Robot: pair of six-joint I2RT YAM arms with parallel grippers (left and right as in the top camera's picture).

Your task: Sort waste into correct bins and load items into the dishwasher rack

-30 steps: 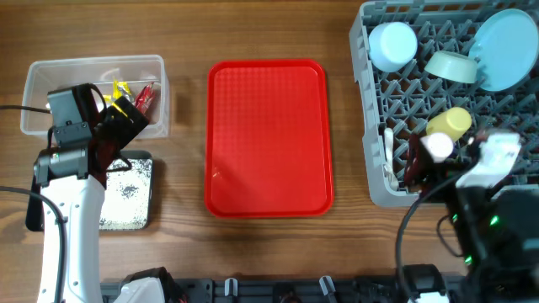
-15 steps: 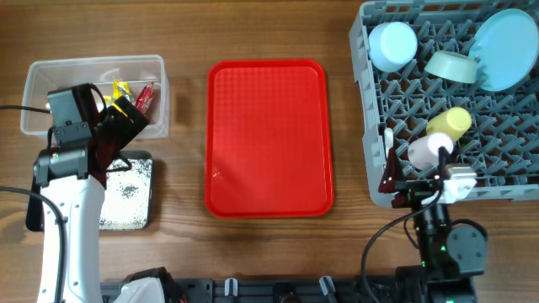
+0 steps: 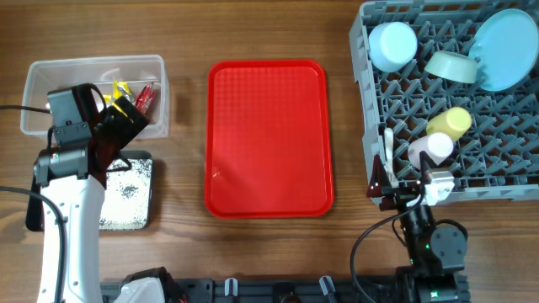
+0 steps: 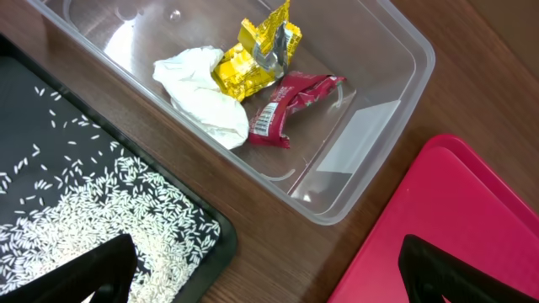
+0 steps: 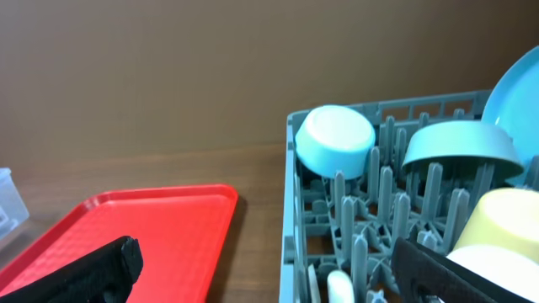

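Overhead: the left gripper (image 3: pixel 126 118) hangs over the clear tub's (image 3: pixel 59 80) near right corner, with the red tray (image 3: pixel 268 139) lying bare between the arms. The right gripper (image 3: pixel 393 187) sits at the dishwasher rack's (image 3: pixel 364 84) front left corner. It has drawn back off the white cup (image 3: pixel 429 149) within the last second, while the left arm has not moved.

Left wrist: fingers (image 4: pixel 93 269) spread wide and empty above the tub, which holds tissue (image 4: pixel 206 97), yellow foil wrapper (image 4: pixel 257 55) and red wrapper (image 4: pixel 290 105) — rice grains (image 4: pixel 84 210) cover the black tray (image 4: pixel 17 93) beside it.

Right wrist: fingers (image 5: pixel 84 265) wide apart and empty, facing the rack's rim.

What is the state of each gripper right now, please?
Left gripper: open, holding nothing.
Right gripper: open, holding nothing.
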